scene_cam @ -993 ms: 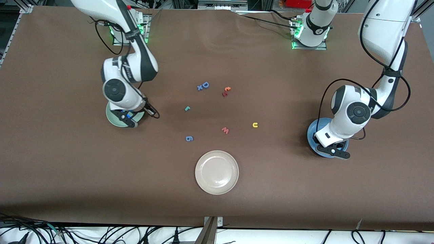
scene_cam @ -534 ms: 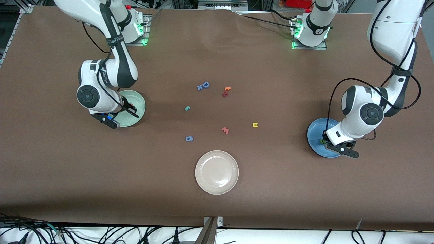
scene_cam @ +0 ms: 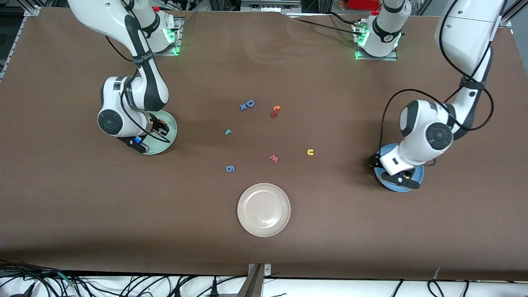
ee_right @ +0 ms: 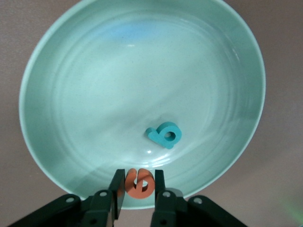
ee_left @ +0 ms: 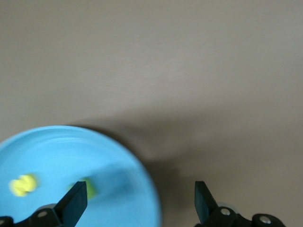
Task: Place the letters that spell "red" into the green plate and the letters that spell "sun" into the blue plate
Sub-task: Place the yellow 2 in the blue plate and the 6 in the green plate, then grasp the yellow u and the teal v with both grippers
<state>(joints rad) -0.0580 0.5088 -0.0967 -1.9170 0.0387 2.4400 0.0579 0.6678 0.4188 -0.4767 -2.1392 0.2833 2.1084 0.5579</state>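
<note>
My right gripper (ee_right: 138,185) is shut on the orange "e" (ee_right: 139,183) and holds it just above the rim of the green plate (ee_right: 66,94). A teal "d" (ee_right: 165,135) lies in that plate. In the front view the right gripper (scene_cam: 159,127) is over the green plate (scene_cam: 169,134). My left gripper (ee_left: 139,203) stands wide open over the edge of the blue plate (ee_left: 61,151), with nothing between its fingers. A yellow letter (ee_left: 23,184) and a green letter (ee_left: 88,188) lie in that plate. The teal "r" (scene_cam: 227,132) and the yellow "u" (scene_cam: 310,152) lie on the table.
A beige plate (scene_cam: 264,209) sits nearest the front camera. Loose letters lie mid-table: a blue "D" (scene_cam: 249,103), a small red and orange pair (scene_cam: 275,111), a red "w" (scene_cam: 274,158) and a blue "g" (scene_cam: 230,168).
The left gripper has opened over the blue plate and shifted toward the table's middle. The right gripper has swung over the green plate with the orange "e".
</note>
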